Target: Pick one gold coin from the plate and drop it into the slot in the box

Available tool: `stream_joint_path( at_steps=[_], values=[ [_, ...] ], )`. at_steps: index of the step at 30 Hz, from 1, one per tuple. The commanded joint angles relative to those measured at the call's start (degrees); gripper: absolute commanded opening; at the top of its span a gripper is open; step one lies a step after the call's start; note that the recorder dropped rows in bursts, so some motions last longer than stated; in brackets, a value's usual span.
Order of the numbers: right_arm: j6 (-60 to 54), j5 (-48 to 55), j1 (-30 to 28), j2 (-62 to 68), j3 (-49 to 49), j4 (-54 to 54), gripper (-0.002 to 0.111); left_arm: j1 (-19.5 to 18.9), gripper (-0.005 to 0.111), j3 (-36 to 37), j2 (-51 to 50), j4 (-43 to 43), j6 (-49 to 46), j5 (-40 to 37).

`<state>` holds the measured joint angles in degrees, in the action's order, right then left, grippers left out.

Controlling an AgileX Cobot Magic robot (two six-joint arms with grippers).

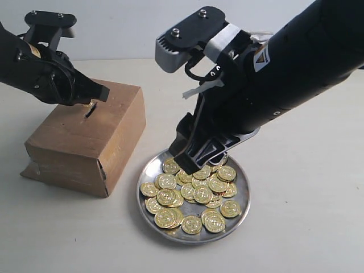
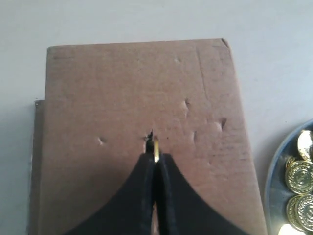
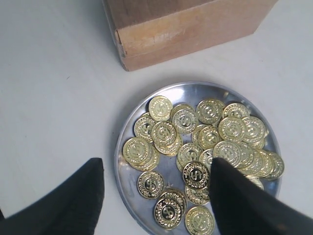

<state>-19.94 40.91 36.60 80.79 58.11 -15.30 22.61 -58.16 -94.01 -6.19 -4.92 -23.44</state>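
Lying nearest, toward the near edge of the pale worktop (image 1: 307,227) and about midway along it, the plate (image 1: 187,239) holds a loose heap of gold coins (image 1: 196,193), several overlapping.

Above that heap hangs the right end effector (image 1: 190,168), its 2 black fingers spread wide. It grips nothing. In the right wrist view the end effector (image 3: 156,166) straddles the coins (image 3: 205,142), and bare metal of the plate (image 3: 134,198) shows between them. Whether a fingertip touches a coin cannot be told.

Farther back and toward the left edge stands the box (image 1: 85,142), upright, close beside the plate but apart from it. Its front corner is crumpled.

Over the box top sits the left end effector (image 1: 99,92). In the left wrist view this end effector (image 2: 155,157) is pressed nearly closed on 1 held coin (image 2: 156,148), gripped edge-on, with its gold rim poking out at the slot (image 2: 149,136). The cardboard of the box (image 2: 122,88) around it carries several small dents.

Beyond the far edge rises a plain light grey wall (image 1: 125,23).
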Motion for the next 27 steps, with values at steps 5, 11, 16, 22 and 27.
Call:
stream_joint_path(
  at_steps=[5, 11, 16, 22, 27],
  values=[
    [0.01, -0.19, 0.07, -0.40, 0.14, 0.29, 0.059, 0.29, 0.000, -0.43, -1.38, 0.56, 0.58, 0.50],
    [0.01, -0.19, 0.07, -0.40, 0.14, 0.29, 0.059, 0.29, 0.000, -0.43, -2.85, 0.56, 0.58, 0.00],
    [0.01, -0.19, 0.07, -0.40, 0.14, 0.29, 0.059, 0.29, 0.006, -0.43, -2.84, 0.56, 0.58, -0.13],
    [0.01, -0.19, 0.07, -0.40, 0.14, 0.29, 0.059, 0.29, 0.058, -0.65, -2.46, 0.56, 0.58, -0.68],
    [0.02, -0.61, 0.07, -0.40, 0.14, 0.29, 0.059, 0.29, 0.062, -5.90, 3.65, 0.56, -0.60, -11.81]
  ],
)
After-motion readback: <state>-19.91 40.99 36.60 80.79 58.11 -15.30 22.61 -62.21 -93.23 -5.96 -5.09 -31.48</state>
